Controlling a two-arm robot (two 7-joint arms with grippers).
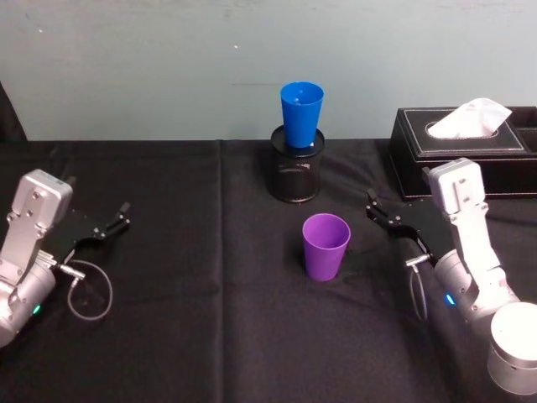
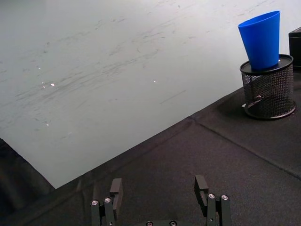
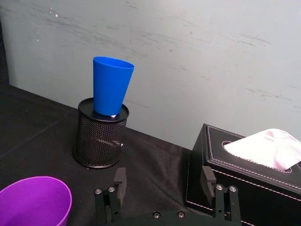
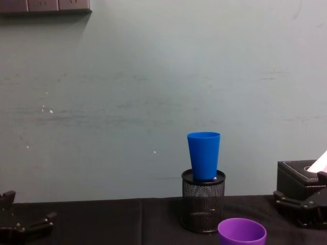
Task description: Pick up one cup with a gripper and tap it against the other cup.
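Observation:
The purple cup (image 1: 325,245) stands upright on the black cloth near the table's middle; its rim shows in the right wrist view (image 3: 34,200) and chest view (image 4: 241,231). The blue cup (image 1: 301,113) sits upright on the closed top of an upturned black wire-mesh pen holder (image 1: 295,175) behind it, also seen from the wrists (image 2: 261,39) (image 3: 110,85) and chest (image 4: 203,154). My right gripper (image 1: 374,210) (image 3: 163,183) hovers open just right of the purple cup, nothing between its fingers. My left gripper (image 1: 116,222) (image 2: 159,191) rests open at the far left, far from both cups.
A black tissue box (image 1: 466,151) with a white tissue stands at the back right, behind my right arm. A pale wall (image 4: 153,92) runs along the table's back edge. Black cloth (image 1: 210,294) lies bare between the left arm and the cups.

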